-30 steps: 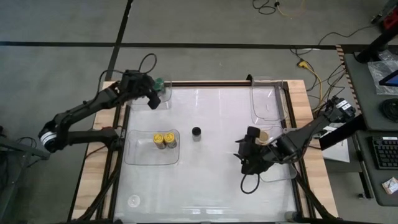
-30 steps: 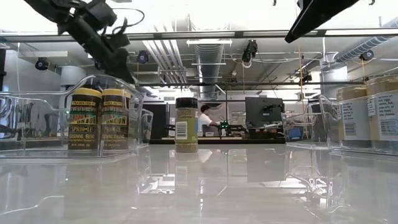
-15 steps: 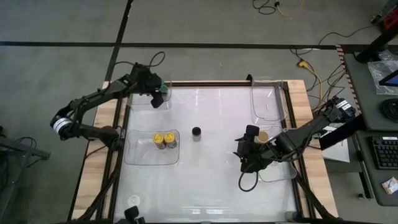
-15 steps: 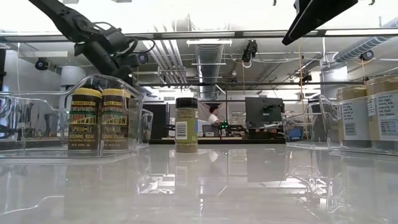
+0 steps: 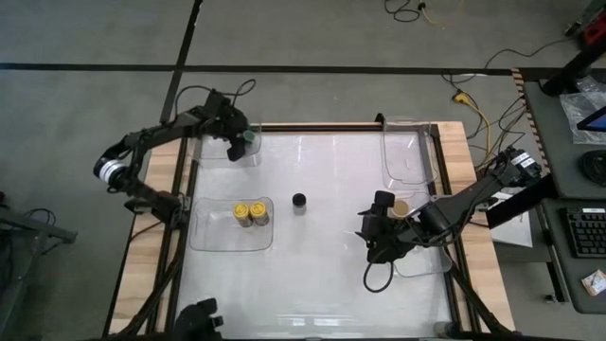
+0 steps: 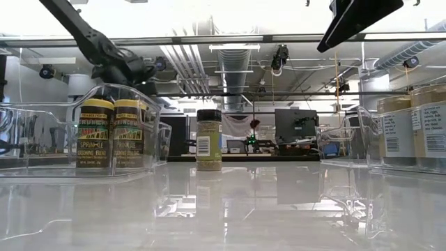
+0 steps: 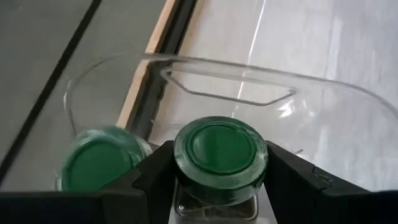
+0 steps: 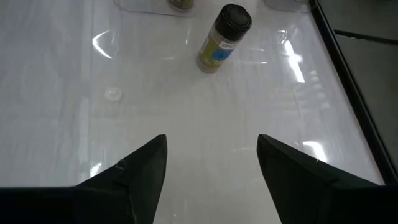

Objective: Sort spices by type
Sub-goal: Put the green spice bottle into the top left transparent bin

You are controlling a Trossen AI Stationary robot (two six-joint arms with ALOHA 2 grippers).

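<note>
The green-lidded jar (image 7: 220, 155) sits clamped between the fingers of the left end effector (image 5: 240, 142), held over the clear tray (image 5: 230, 152) at the far left corner of the desk (image 5: 322, 275). A second green-lidded jar (image 7: 96, 163) already stands in that tray, just beside the held one. The main risk lies here: if the held jar comes down too near its neighbour, it could knock it over or land on its lid and tip. It could also catch the tray's thin rim, which looks light enough to slide. A release from too high would likely let the jar topple, since it is tall for its base.

The black-lidded jar (image 5: 299, 201) stands upright and alone near the middle of the desk, right of the tray holding two yellow-lidded jars (image 5: 251, 211). The right end effector (image 5: 376, 248), with its fingers apart and empty, hovers high at the right side, well apart from that jar, and its wrist view faces the jar across bare desk. A fast or off-centre approach could push the jar over on the glossy surface. A tan-lidded jar (image 5: 401, 206) shows in the tray beside the right arm, and the arm's sweep could brush it.
</note>
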